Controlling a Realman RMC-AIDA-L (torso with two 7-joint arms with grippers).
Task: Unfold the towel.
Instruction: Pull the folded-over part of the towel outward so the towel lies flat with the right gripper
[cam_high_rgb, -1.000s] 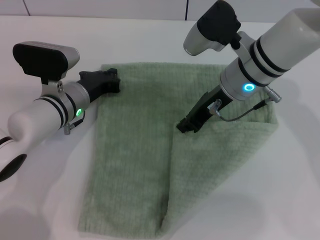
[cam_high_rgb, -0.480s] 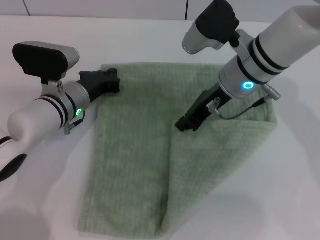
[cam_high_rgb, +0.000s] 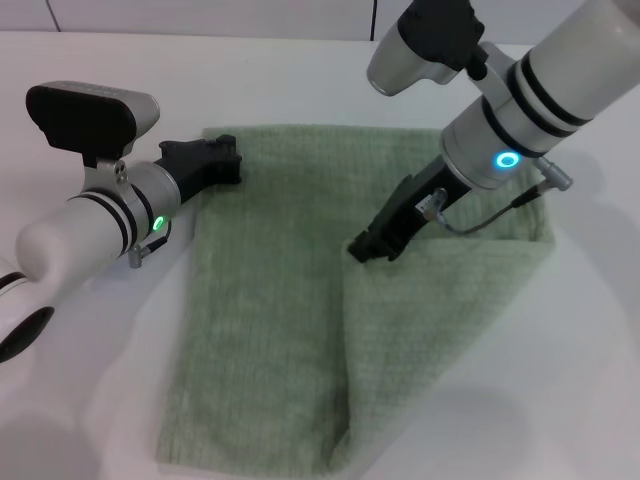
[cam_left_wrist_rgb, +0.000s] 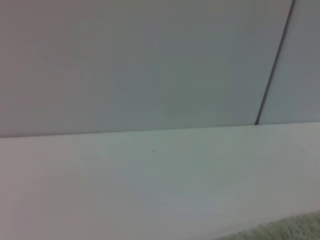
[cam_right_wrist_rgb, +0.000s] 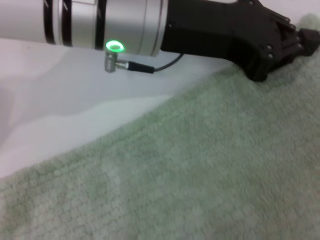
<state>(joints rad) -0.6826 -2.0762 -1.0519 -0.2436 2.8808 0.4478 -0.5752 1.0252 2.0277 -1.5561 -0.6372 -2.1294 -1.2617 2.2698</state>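
Observation:
The towel (cam_high_rgb: 260, 330) is a pale sage-green cloth lying on the white table (cam_high_rgb: 80, 380). Its right part is folded over the left, with the flap's edge running from mid-towel to the near edge. My left gripper (cam_high_rgb: 228, 165) sits at the towel's far left corner, shut on that corner. It also shows in the right wrist view (cam_right_wrist_rgb: 300, 42), with cloth between its black fingers. My right gripper (cam_high_rgb: 365, 248) is at the flap's far inner corner, shut on the top layer. The towel fills much of the right wrist view (cam_right_wrist_rgb: 190, 175), and a strip of it shows in the left wrist view (cam_left_wrist_rgb: 295, 229).
A pale wall with a dark vertical seam (cam_left_wrist_rgb: 272, 65) stands behind the table. A thin grey cable (cam_high_rgb: 490, 215) loops from my right wrist above the towel. Bare table lies to the left and right of the towel.
My right arm has risen and shifted slightly, drawing the flap with it; the flap's near end has moved a little to the right. The left arm has not moved.

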